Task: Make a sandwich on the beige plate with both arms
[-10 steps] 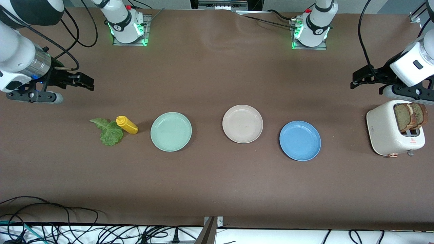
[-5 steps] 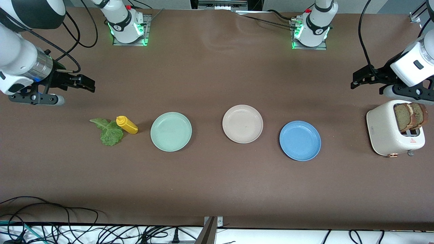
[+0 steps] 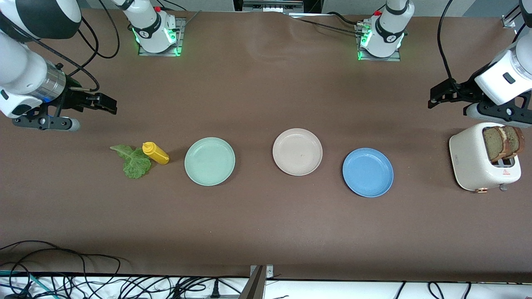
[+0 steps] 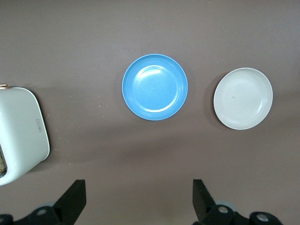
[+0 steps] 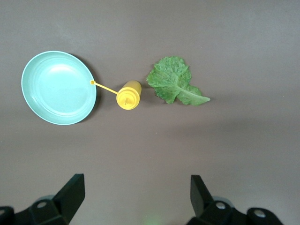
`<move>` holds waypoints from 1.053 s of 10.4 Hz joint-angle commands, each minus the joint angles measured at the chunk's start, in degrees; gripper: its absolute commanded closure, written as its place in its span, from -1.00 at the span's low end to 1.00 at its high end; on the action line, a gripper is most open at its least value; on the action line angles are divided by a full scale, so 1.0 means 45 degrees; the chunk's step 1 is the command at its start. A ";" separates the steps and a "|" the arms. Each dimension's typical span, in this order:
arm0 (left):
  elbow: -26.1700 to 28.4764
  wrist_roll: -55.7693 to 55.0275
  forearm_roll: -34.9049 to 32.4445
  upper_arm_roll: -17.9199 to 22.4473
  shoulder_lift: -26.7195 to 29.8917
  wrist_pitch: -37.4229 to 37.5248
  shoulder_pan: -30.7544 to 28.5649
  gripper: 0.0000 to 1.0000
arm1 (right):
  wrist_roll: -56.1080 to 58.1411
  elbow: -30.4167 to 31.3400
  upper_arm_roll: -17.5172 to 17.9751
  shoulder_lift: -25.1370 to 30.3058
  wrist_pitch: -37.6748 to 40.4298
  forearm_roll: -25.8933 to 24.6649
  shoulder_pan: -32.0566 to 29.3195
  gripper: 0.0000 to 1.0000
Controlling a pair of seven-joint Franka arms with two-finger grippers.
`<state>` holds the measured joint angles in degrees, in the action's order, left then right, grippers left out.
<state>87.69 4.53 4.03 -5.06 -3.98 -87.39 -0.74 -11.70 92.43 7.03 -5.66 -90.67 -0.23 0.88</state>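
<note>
Both of your grippers hang with fingers spread wide and nothing between them: your right gripper (image 3: 106, 104) is up over bare table at the right arm's end, and your left gripper (image 3: 436, 97) is up over bare table at the left arm's end, close to the toaster. In the wrist views you see each pair of fingertips (image 4: 75, 199) (image 5: 70, 190) standing well apart over the brown table (image 3: 266, 232).

Working from the front camera outward, you first meet the blue plate (image 3: 368, 172), bare, toward the left arm's end. Beside it toward the same end, well apart, stands the white toaster (image 3: 471, 162) with two slices of brown bread (image 3: 501, 143) upright in its slots. At about the same depth toward the right arm's end lies the mint-green plate (image 3: 210, 161), also bare. Just beside that you see the yellow squeeze bottle (image 3: 156, 153), and against the bottle, the lettuce leaf (image 3: 134, 162) lies flat on the table.

Slightly farther from the camera, between the blue and mint-green plates, sits the beige plate (image 3: 297, 151), with nothing on it; no sandwich is assembled yet.
</note>
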 commanded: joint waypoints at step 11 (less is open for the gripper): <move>-0.0189 0.0049 -0.0330 0.0011 0.0065 0.0104 0.0008 -1.00 | 0.0158 0.0104 -0.0098 0.0223 -0.0085 0.0891 -0.0060 -1.00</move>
<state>87.64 4.53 4.03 -5.02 -3.98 -87.43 -0.78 -11.60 92.43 6.72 -5.57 -90.98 2.54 0.88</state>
